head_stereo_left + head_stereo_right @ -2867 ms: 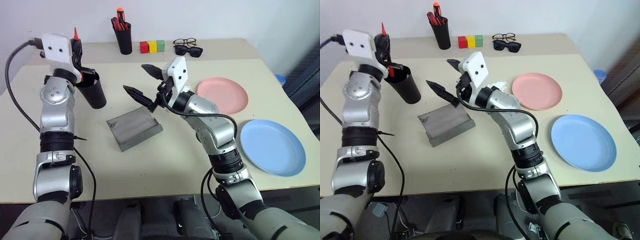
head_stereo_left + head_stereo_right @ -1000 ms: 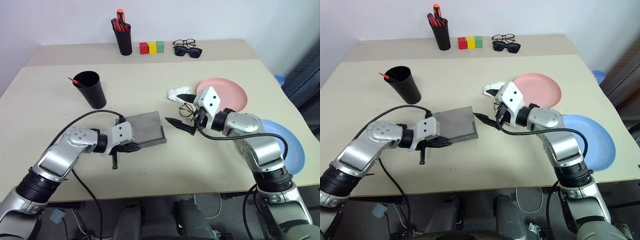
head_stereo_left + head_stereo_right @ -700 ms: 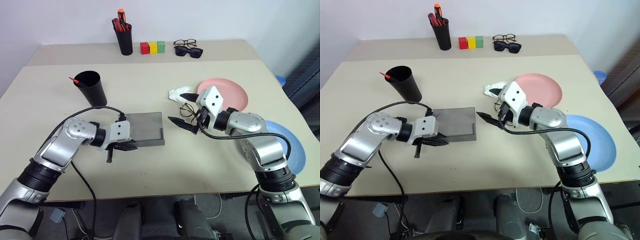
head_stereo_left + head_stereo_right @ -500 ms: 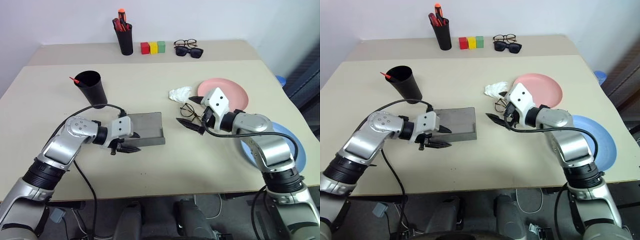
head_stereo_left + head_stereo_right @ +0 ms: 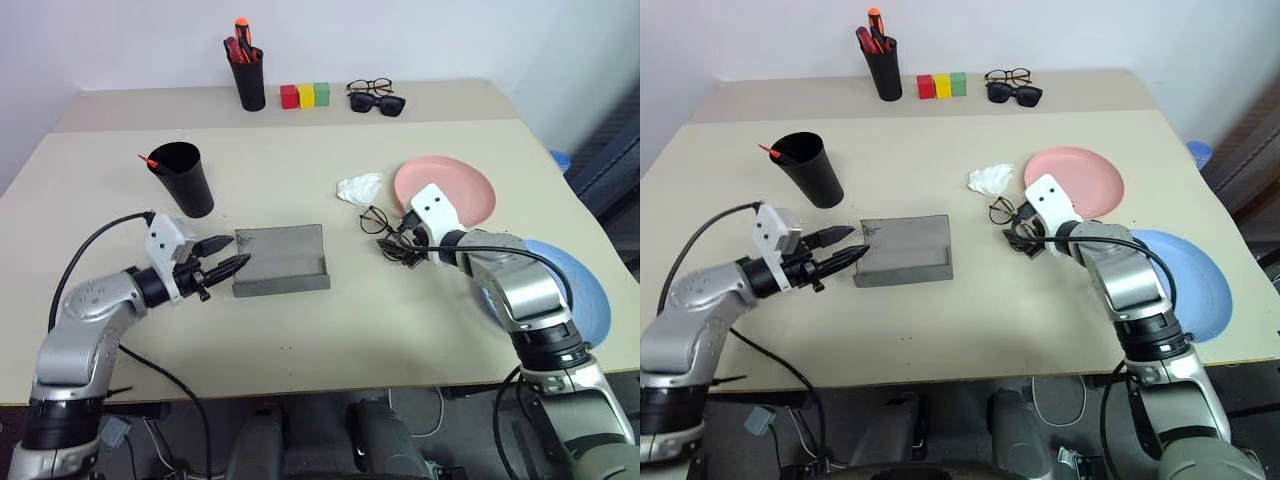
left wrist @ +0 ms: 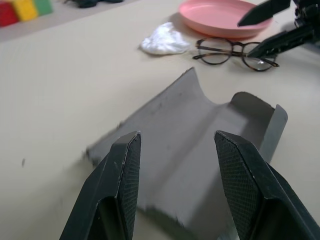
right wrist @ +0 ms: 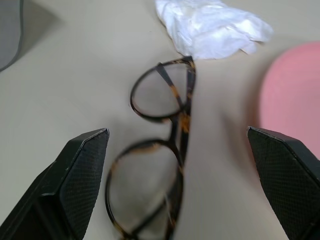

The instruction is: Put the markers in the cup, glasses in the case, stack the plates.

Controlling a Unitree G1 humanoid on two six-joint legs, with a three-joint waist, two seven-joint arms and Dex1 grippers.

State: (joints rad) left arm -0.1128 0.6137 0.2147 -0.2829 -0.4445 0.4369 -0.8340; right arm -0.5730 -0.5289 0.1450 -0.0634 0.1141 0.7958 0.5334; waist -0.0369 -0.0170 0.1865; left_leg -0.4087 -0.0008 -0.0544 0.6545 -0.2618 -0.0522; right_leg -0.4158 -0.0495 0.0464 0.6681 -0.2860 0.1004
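Tortoiseshell glasses [image 7: 160,165] between open right claw [image 7: 180,190] fingers.

Left pincer [image 5: 222,258] open beside the case [image 5: 280,259]; right pincer [image 5: 398,244] over the glasses [image 5: 376,221].

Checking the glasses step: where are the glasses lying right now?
The glasses lie on the table between the grey case and the pink plate, just below the white wad, with the open right hand at them.
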